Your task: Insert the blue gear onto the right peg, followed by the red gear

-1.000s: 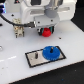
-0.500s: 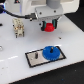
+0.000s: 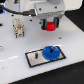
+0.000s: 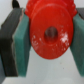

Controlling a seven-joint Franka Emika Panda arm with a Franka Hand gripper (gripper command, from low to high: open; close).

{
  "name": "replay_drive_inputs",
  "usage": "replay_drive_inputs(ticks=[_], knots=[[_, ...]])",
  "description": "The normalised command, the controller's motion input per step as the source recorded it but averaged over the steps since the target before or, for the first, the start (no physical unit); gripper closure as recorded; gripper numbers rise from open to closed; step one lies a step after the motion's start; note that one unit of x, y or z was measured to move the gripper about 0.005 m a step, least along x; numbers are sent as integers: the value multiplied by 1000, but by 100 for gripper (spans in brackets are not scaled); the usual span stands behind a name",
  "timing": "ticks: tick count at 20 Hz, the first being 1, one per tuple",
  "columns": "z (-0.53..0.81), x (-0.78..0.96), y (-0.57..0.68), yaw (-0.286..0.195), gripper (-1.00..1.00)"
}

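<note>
While the arm hangs in the upper middle of the exterior view, the gripper (image 3: pixel 50 24) is pinching the red gear (image 3: pixel 49 25) up off the table, clearly above the white surface (image 3: pixel 15 55). The wrist view shows this way better: the red gear (image 4: pixel 49 34) fills most of the frame, you can see its centre hole, and the two teal pads (image 4: pixel 21 44) are pressed against its sides, one on each side. So the jaws are closed on it, no gap between pad and gear that I can make out.

Down in the lower middle of the exterior view sits the grey plate with the black rim (image 3: pixel 34 59), lying flat on the table. The blue gear (image 3: pixel 51 52) is already sitting on the end of it toward the exterior view's right, lying flat, and the right peg shows as a dark shaft sticking up through its centre hole. There's a tiny dark dot on the plate's other end that's probably the left pin (image 3: pixel 36 56), but it's blurry.

The red gear is hovering above and a bit behind the blue one, well apart from it. Off in the upper left there's a small beige fixture thing (image 3: pixel 18 27) standing on the table.
</note>
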Motion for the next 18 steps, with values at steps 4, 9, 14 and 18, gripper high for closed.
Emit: replay_drive_inputs(ticks=[4,9,14,18], knots=[[302,774,-43,0,100],[250,782,-75,0,100],[197,771,-107,0,100],[142,725,-87,0,100]])
